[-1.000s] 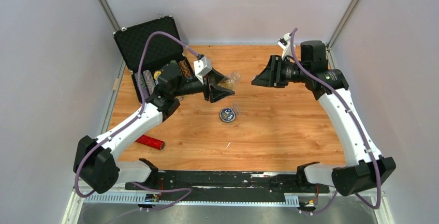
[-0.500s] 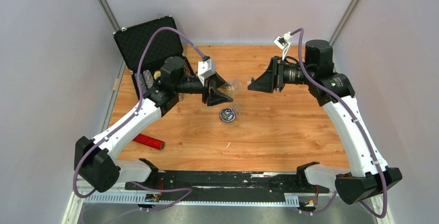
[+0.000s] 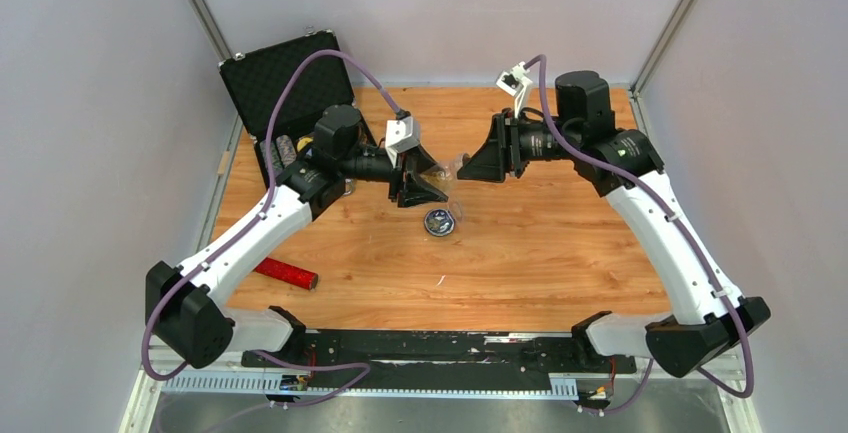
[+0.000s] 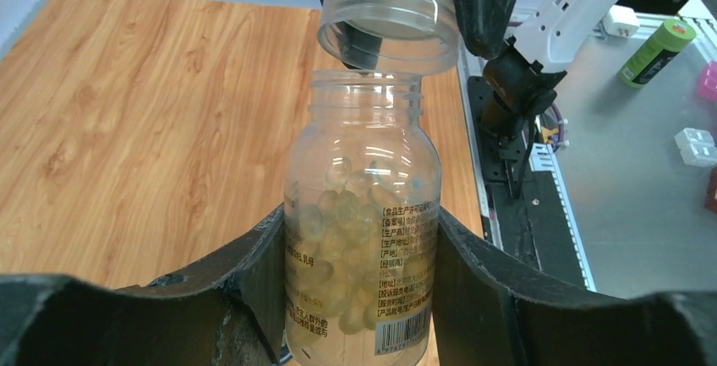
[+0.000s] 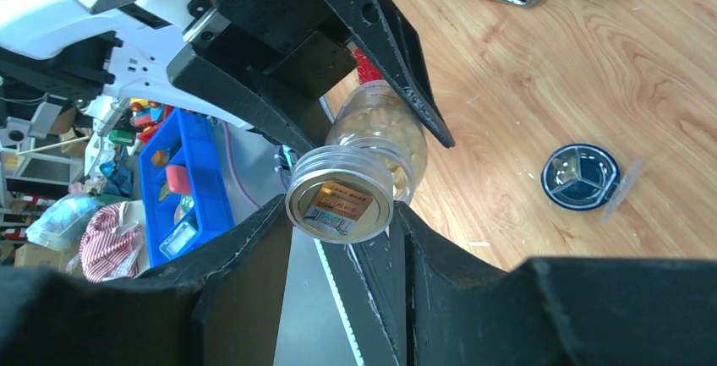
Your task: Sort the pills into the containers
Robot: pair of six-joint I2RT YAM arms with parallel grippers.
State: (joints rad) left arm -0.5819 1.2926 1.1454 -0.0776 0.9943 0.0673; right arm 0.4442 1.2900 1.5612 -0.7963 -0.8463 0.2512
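My left gripper [image 4: 359,222] is shut on a clear bottle [image 4: 363,214] of pale yellow pills and holds it above the table, its threaded mouth uncapped. My right gripper [image 5: 340,207] is shut on the bottle's clear cap [image 5: 340,194]. The cap [image 4: 389,15] sits tilted right at the bottle's mouth, not seated on it. In the top view the two grippers [image 3: 425,181] [image 3: 468,165] meet over the table's middle. The small round dish [image 3: 439,221] with dark dividers lies on the wood just below them. It also shows in the right wrist view [image 5: 580,177], its clear lid [image 5: 621,190] beside it.
An open black case [image 3: 290,83] with chips stands at the back left. A red tube [image 3: 288,273] lies at the front left by the left arm. Grey walls close in the wooden table [image 3: 560,253] on three sides.
My right gripper has moved left, up to the bottle's mouth. My left gripper has shifted slightly with the bottle. The dish has not moved.
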